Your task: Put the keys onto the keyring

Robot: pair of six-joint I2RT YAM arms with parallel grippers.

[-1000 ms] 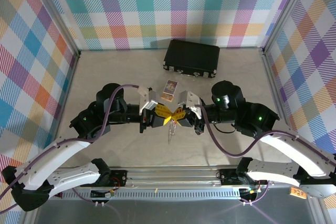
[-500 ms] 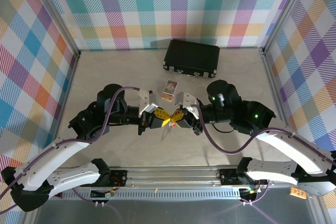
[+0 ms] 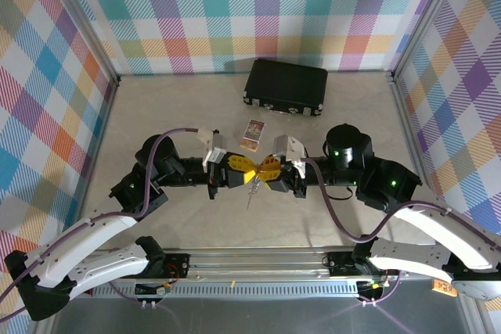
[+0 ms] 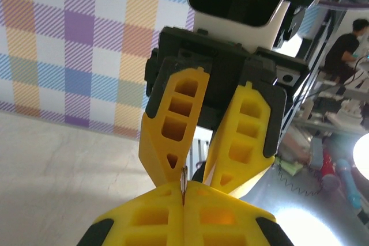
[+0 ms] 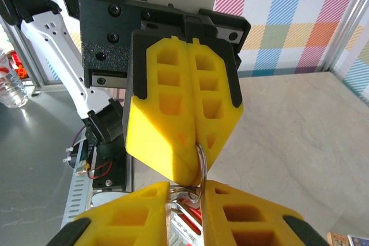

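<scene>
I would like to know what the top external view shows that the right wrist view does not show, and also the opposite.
From above: the left arm and the right arm whole, and the black case by the far wall.
From the right wrist: a metal ring pinched at the tip of the shut left gripper, reaching into the gap of the right gripper, whose fingers stand slightly apart.
Both: yellow fingers meeting tip to tip above the pale table.

A robotics lab, we judged.
We saw two cabled robot arms [image 3: 98,228] bolted to a metal rail [image 3: 250,260] at a beige surface [image 3: 172,123], boxed in by plaid walls [image 3: 258,5] on aluminium posts [image 3: 84,25]; beyond was a person [image 4: 353,41] near cluttered benches [image 4: 323,125].
</scene>
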